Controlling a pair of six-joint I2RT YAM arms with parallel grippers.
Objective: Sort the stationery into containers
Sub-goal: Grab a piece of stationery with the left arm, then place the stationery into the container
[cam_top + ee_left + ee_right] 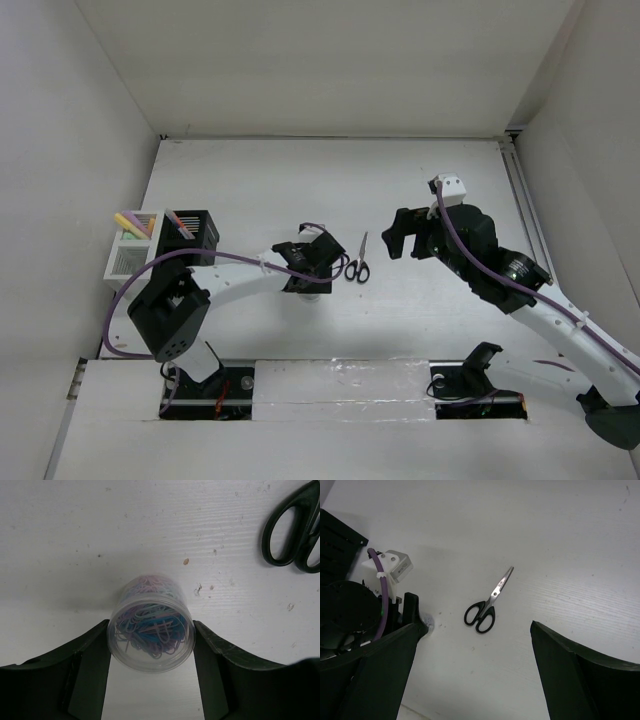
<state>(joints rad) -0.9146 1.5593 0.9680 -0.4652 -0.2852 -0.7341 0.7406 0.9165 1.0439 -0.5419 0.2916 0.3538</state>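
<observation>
Out on the bench [300,180] the left gripper [305,275] is down over the round tub of paper clips [150,632]. Its fingers [90,675] sit against both sides of the tub, so I'd call it clamped on. The tub stands upright on the bench near the middle, with the scissors [358,262] just to its right.

From where I stand, the step is to lift that tub and carry it to a container. I'd want the squeeze kept gentle, since the clear wall looks thin. A straight lift with the tub held level would suit it, as I cannot tell whether it has a lid. It should also swing wide of the scissors handles.

The right gripper [476,630] hangs above the scissors, its jaws wide apart and holding nothing.

Counting:
- Two arms.
- Two containers at the left edge, the black pen holder [195,240] and the white mesh organiser [125,262].
- One pair of scissors.
- One tub.
- Some pens and highlighters already standing in the containers, too small for me to count.
</observation>
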